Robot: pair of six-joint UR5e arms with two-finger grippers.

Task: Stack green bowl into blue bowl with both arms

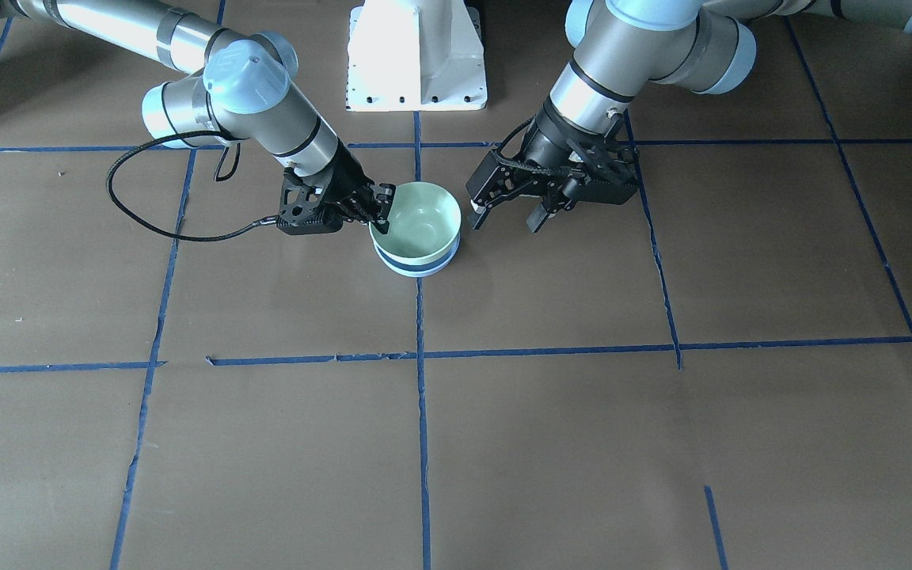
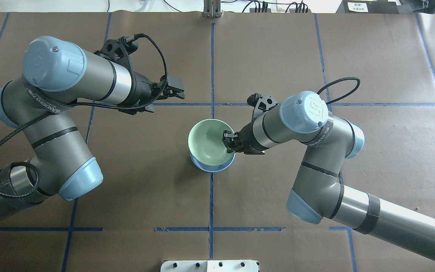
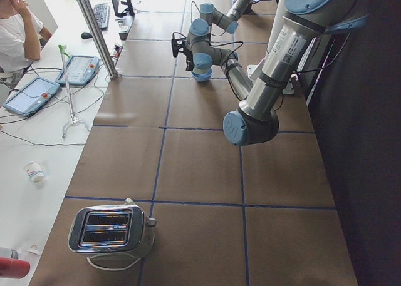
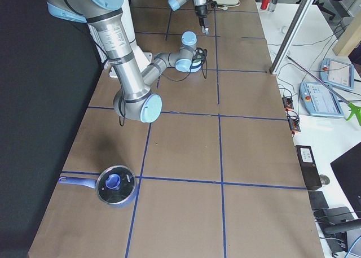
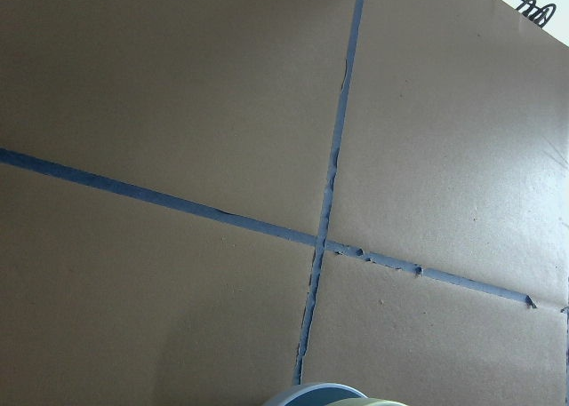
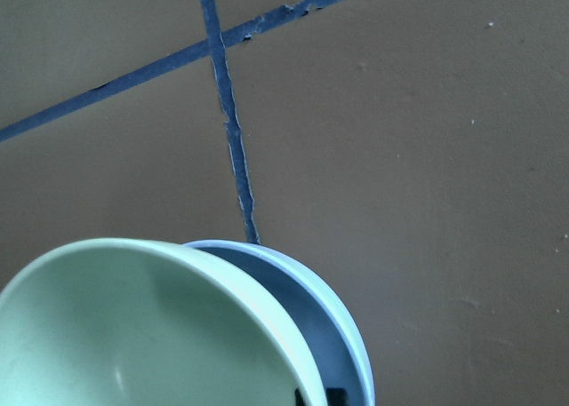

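Note:
The pale green bowl sits nested inside the blue bowl near the table's middle; only the blue bowl's lower band and rim show. In the overhead view the green bowl covers the blue bowl. My right gripper is shut on the green bowl's rim. In the right wrist view the green bowl leans a little over the blue rim. My left gripper hangs open and empty, apart from the bowls, on the side opposite the right gripper.
The white pedestal base stands behind the bowls. A toaster stands at the table's left end and a lidded blue pot at its right end. A person sits beyond the table's far side.

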